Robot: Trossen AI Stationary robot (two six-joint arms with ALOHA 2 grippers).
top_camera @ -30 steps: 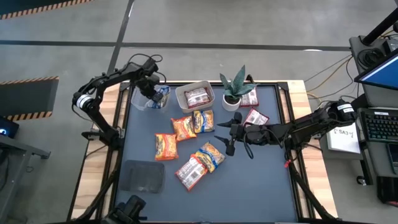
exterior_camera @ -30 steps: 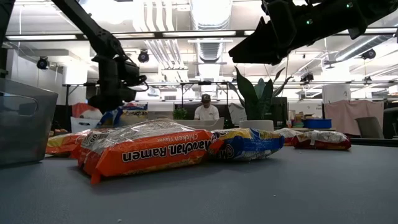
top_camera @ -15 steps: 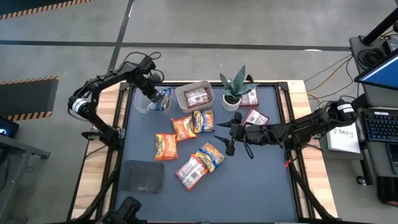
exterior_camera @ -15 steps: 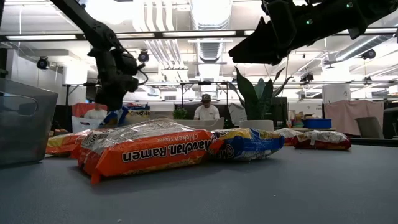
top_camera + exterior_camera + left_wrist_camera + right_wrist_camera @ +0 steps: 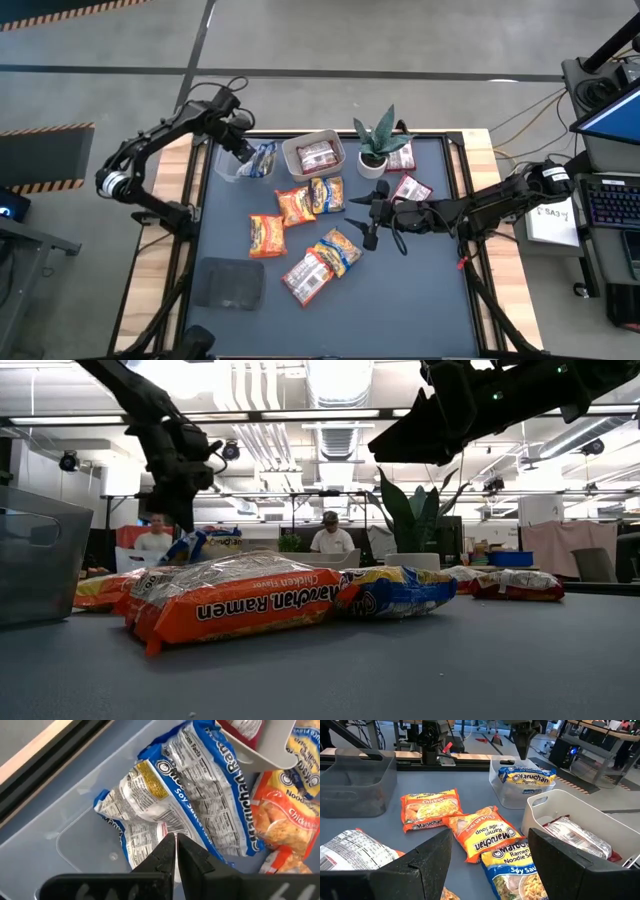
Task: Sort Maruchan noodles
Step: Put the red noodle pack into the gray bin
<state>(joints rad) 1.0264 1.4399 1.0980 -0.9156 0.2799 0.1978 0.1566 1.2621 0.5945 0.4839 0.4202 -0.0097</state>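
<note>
My left gripper (image 5: 243, 150) is shut and hangs over the clear tub (image 5: 232, 165) at the table's far left. Blue Maruchan noodle packets (image 5: 200, 795) lie in that tub, and the shut fingertips (image 5: 522, 752) stand above them, clear of them. My right gripper (image 5: 360, 215) stands open and nearly level over the table's middle, with nothing between its fingers. Beyond it, orange packets (image 5: 427, 810) and a blue-yellow one (image 5: 512, 870) lie flat on the table. A dark red packet (image 5: 317, 155) lies in the white tub (image 5: 296, 160).
A potted plant (image 5: 378, 140) stands at the far edge, with red-and-white packets (image 5: 410, 188) near it. More packets (image 5: 320, 265) lie toward the near side. A dark grey bin (image 5: 230, 283) sits at the near left. People show in the room beyond the table.
My left gripper has risen from the clear tub and tipped a little, staying shut. The blue packets have stayed in the tub.
</note>
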